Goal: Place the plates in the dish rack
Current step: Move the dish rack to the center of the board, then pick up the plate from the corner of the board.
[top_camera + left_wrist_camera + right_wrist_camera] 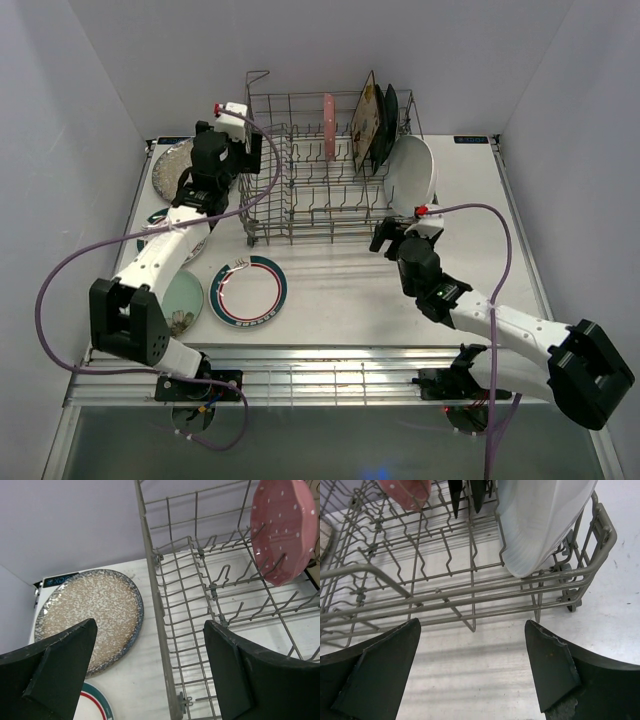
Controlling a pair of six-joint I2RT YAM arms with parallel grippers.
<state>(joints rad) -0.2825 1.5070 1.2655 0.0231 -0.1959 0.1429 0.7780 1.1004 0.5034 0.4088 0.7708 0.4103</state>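
the large grey wire dish rack (330, 175) sat at 12 o'clock on the white desk (340, 310). its long axis ran from 9 to 3 o'clock in the top view, with tines upright so that plates could stand on edge. several plates stood in it: a pink scalloped plate (328, 125) upright near the middle, a black floral square plate (368, 122) with darker ones just behind it toward 1 o'clock, and a white oval plate (540, 525) at the 3 o'clock end. the white one tilted outward against the corner rail, its long axis rising steeply. their faces looked toward 9 and 3 o'clock, along the rack's length, which is how the tines hold them. four more lay flat on the desk. a speckled silver round plate (90, 615) was at 10 o'clock, just beside the rack's left wall. a teal-rimmed white plate (250, 290) was at 7 o'clock, and a pale green plate (185, 297) lay just beside it, partly under the left arm, as did a second teal-rimmed one. the left pincer (150, 625) hung over the rack's left rim, spread wide and gripping nothing. the right pincer (472, 624) faced the rack's near rail below the white plate, likewise spread wide and empty. i judged the task roughly half done. the speckled plate looked the handiest next pick for the left arm, though a flat plate offers little edge to pinch.
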